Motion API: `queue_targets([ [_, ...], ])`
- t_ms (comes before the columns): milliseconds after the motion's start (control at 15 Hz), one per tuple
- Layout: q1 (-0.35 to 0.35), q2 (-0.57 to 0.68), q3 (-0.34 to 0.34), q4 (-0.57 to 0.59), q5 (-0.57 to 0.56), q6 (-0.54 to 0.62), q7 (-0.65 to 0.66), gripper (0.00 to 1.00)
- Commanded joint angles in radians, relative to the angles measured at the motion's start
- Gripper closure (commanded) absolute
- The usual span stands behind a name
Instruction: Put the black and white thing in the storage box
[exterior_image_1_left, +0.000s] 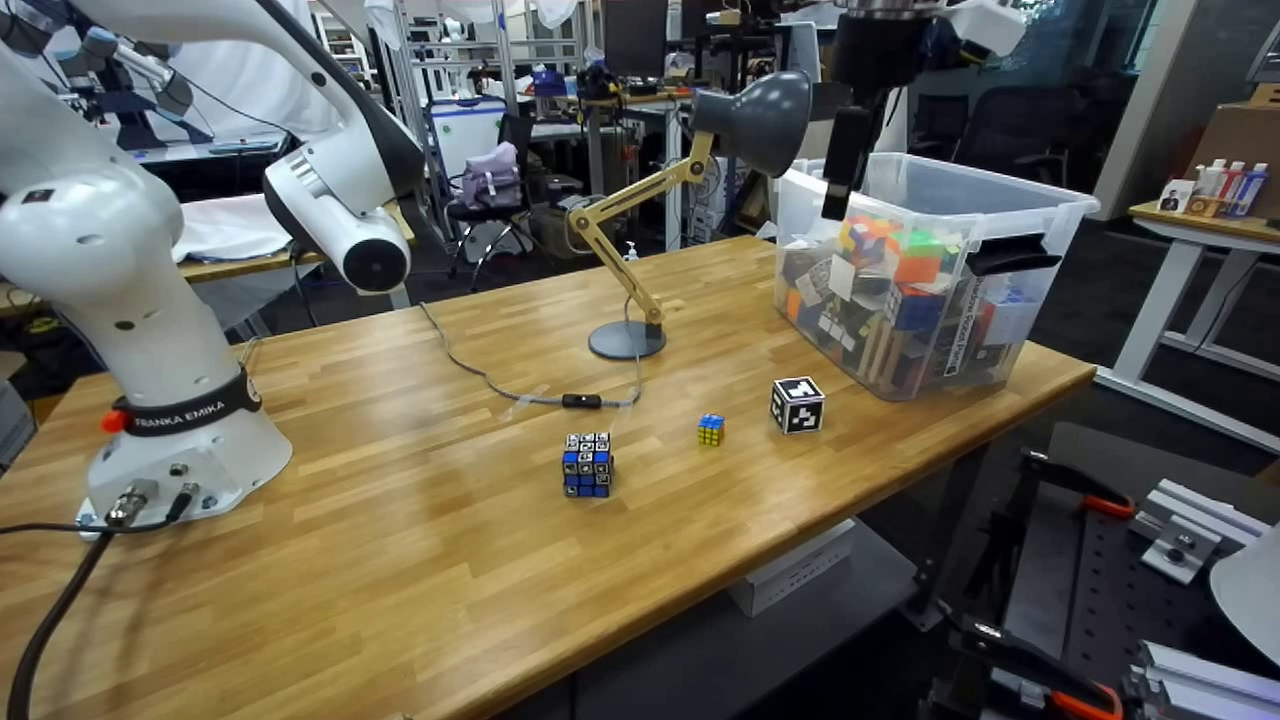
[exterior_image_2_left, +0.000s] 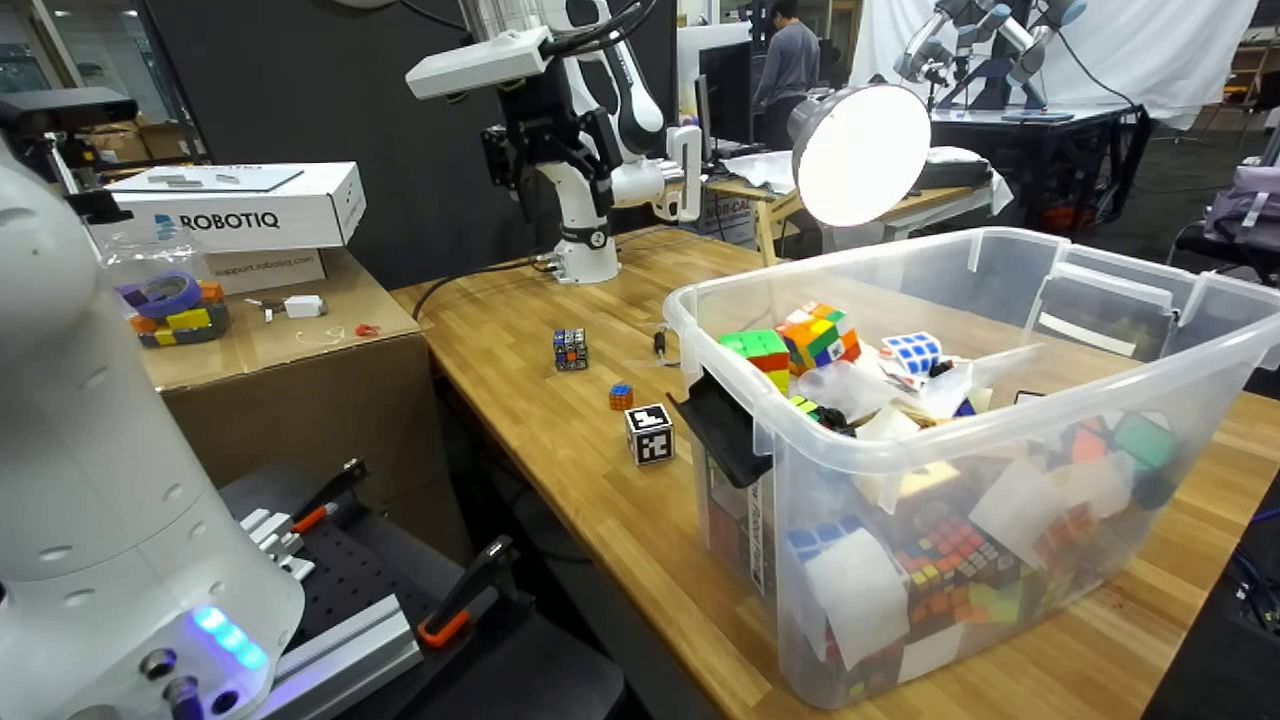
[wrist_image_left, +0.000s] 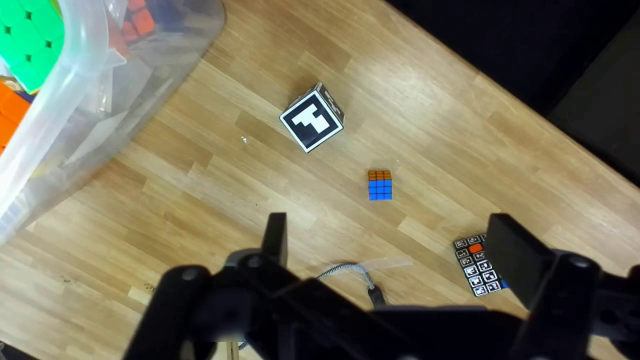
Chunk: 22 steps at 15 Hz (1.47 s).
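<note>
The black and white thing is a small cube with black faces and white markings, and it rests on the wooden table in both exterior views (exterior_image_1_left: 797, 405) (exterior_image_2_left: 650, 434). It also lies upper middle in the wrist view (wrist_image_left: 312, 119), beyond my fingertips. The storage box is a large clear bin of colourful cubes and papers, beside the cube in both exterior views (exterior_image_1_left: 1060, 207) (exterior_image_2_left: 850, 450) and at upper left in the wrist view (wrist_image_left: 85, 65). My gripper (wrist_image_left: 387, 225) is open and empty, high above the table; it also shows in both exterior views (exterior_image_1_left: 838, 200) (exterior_image_2_left: 565, 205).
A tiny coloured cube (exterior_image_1_left: 711, 430) (wrist_image_left: 380, 185) and a larger marked blue-and-black cube (exterior_image_1_left: 587, 465) (exterior_image_2_left: 571, 350) sit in a row with it. A desk lamp (exterior_image_1_left: 627, 340) with a cable (wrist_image_left: 345, 267) stands behind. Another white arm (exterior_image_1_left: 130, 300) is mounted on the table.
</note>
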<state>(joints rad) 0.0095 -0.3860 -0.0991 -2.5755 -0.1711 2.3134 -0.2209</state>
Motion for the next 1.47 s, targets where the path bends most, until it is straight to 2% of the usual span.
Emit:
queue_targets([
  [0, -0.012, 0.000, 0.013, 0.001, 0.007, -0.002, -0.005, 0.00],
  [133, -0.012, 0.000, 0.013, 0.001, 0.007, -0.002, -0.005, 0.00],
  [333, -0.031, 0.048, 0.016, 0.016, 0.015, 0.020, 0.073, 0.00],
  [800, -0.039, 0.331, -0.032, 0.161, 0.289, 0.004, 0.125, 0.00],
  [933, -0.058, 0.392, -0.030, 0.180, 0.312, 0.014, 0.157, 0.00],
  [1000, -0.059, 0.351, -0.020, 0.150, 0.279, 0.004, 0.130, 0.00],
  [1133, -0.068, 0.398, -0.021, 0.173, 0.290, 0.006, 0.145, 0.00],
  [1400, -0.067, 0.395, -0.020, 0.181, 0.293, 0.006, 0.153, 0.00],
])
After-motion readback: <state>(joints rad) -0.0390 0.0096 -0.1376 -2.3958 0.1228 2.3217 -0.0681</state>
